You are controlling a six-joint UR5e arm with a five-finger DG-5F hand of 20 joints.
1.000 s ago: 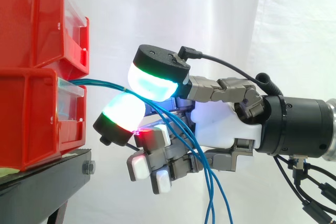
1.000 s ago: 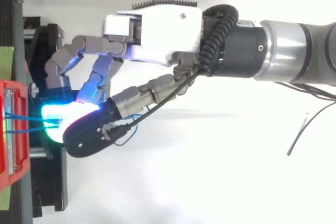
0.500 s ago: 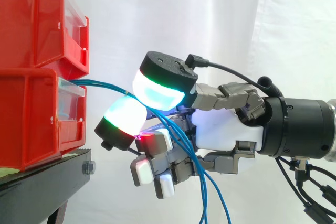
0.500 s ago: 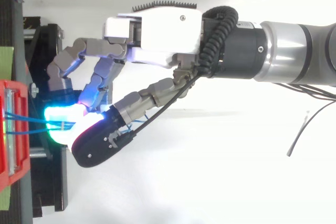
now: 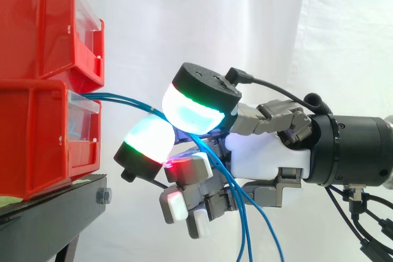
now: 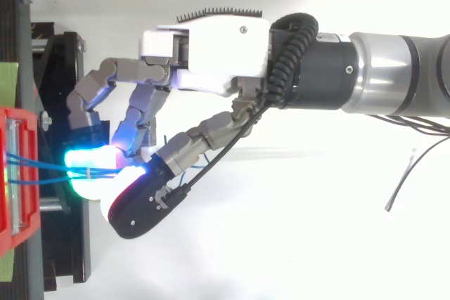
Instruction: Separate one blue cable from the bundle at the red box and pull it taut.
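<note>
Thin blue cables [image 5: 120,99] come out of the front of the lower red bin [image 5: 37,139] and run right, about level. In the top view two strands [image 6: 42,171] leave the bin [image 6: 13,233] side by side. My hand [image 5: 264,157] comes in from the right, a short way off the bin. Its two large glowing pads [image 5: 195,110] are closed on the cables where they pass between them. Behind the pads the strands hang down in loops [image 5: 245,237] past the palm. The other fingers [image 5: 184,204] are curled below. How many strands are pinched is hidden.
A second red bin [image 5: 43,23] is stacked on the lower one, both on a black stand [image 5: 49,213]. The stand's frame [image 6: 67,244] lies just under the pads in the top view. A white curtain hangs behind.
My hand has drawn a little to the right, away from the bin, and sunk slightly. The stretch of blue cable between bin and pads has grown longer.
</note>
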